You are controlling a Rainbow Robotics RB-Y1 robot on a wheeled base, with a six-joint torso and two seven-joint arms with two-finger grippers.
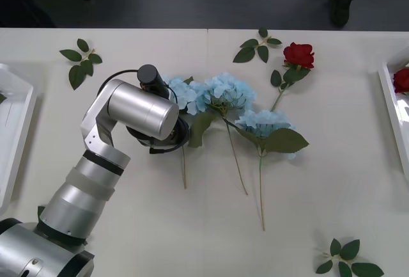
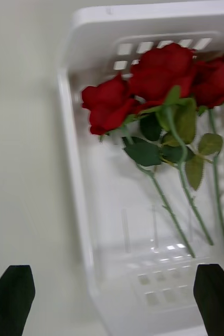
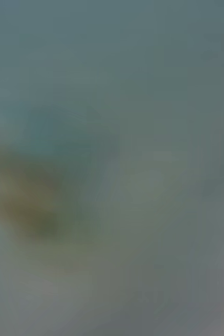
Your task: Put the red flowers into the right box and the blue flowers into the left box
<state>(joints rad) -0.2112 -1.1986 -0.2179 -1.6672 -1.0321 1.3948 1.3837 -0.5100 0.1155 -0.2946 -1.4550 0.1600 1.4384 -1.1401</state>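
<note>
The left arm [image 1: 108,162] reaches forward over the cream desk [image 1: 128,226], and its wrist sits over the leftmost of the blue flowers [image 1: 225,91]. The left tool is hidden beneath the wrist housing in the front view, and the left wrist view is too blurred to read; whether this tool is released or clenched cannot be told.

Three blue flower clusters lie together at the middle of the desk, their thin stems running toward the robot. The left cluster touches the arm's wrist; the middle and right clusters lie just beside it, with large green leaves between them.

One of the red flowers [image 1: 298,54] lies on the desk beyond the blue clusters, to their right, well apart from both boxes.

The left box [image 1: 14,130] sits at the left edge of the desk, and the right box [image 1: 390,104] sits at the right edge. In the right wrist view, three red roses [image 2: 161,68] lie inside the right box, heads close to one end wall and stems side by side along the floor. The right tool [image 2: 112,296] hangs above this box, released, its two black fingers [image 2: 9,296] spread wide.

Loose leaf sprigs [image 1: 82,61] lie on the desk at the far left, far centre and near right.
</note>
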